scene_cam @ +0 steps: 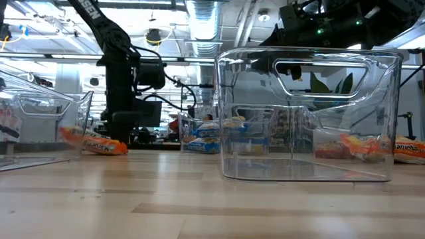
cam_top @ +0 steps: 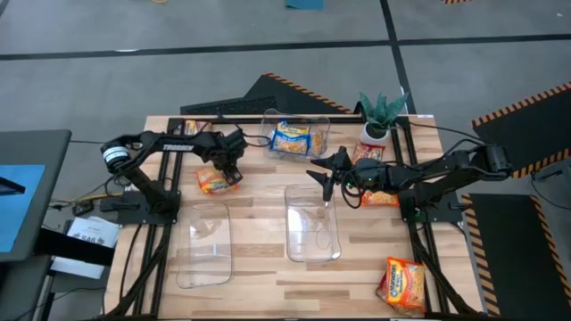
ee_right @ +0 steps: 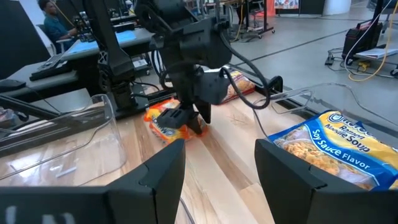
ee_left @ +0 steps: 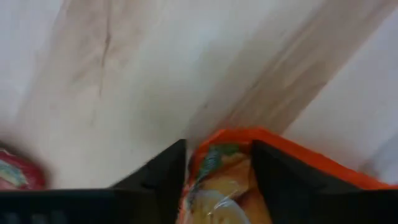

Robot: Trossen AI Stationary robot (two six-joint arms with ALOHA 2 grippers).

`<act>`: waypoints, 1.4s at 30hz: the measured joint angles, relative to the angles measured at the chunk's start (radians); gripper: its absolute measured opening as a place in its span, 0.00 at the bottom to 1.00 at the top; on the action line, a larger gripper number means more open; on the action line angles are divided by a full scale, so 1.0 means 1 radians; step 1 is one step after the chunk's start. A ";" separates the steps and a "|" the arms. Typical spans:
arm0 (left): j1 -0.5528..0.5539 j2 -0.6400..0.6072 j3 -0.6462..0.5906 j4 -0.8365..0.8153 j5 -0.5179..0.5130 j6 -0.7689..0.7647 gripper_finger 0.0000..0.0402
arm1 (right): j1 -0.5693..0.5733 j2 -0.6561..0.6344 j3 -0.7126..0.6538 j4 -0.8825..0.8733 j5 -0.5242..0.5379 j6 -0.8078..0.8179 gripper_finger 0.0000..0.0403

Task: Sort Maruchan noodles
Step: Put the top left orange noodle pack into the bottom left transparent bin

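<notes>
A: Starting at the left, what is the left gripper [cam_top: 228, 172] doing?

B: It is down on the orange packet [cam_top: 217, 181] lying on the table [cam_top: 259, 259], near the back left. In the left wrist view its two fingers [ee_left: 163, 175] straddle one end of the packet [ee_left: 231, 180], still closing on it.

A: What could go wrong there?

B: My guess: the grip will be only on an edge of a slick wrapper, so the packet could slide out or droop when lifted, then catch the wall of the left bin [cam_top: 203, 245].

A: How does that packet lie?

B: Flat, its long axis running roughly left to right, slightly tilted.

A: Further right?

B: The back bin [cam_top: 299, 136] holds a blue-and-yellow packet [cam_top: 293, 139], long axis about left-right. The middle bin [cam_top: 312, 223] looks empty.

A: And the right arm?

B: The right gripper [cam_top: 328, 183] hangs above the middle bin's back edge, fingers spread, holding nothing. Another orange packet [cam_top: 382, 198] lies under that arm, largely hidden, and one more [cam_top: 401, 283] sits at the front right corner, long axis nearer front-to-back.
</notes>
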 joint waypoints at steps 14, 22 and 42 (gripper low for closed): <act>-0.012 -0.297 0.064 -0.029 -0.061 0.089 0.00 | 0.000 0.000 0.000 0.000 0.000 0.000 0.54; -0.079 -0.609 0.113 -0.032 0.036 0.100 0.00 | 0.000 0.000 0.000 0.000 0.000 0.000 0.54; -0.939 -0.833 0.162 -0.233 -0.092 -0.360 0.00 | 0.000 0.000 0.000 0.000 0.000 0.001 0.54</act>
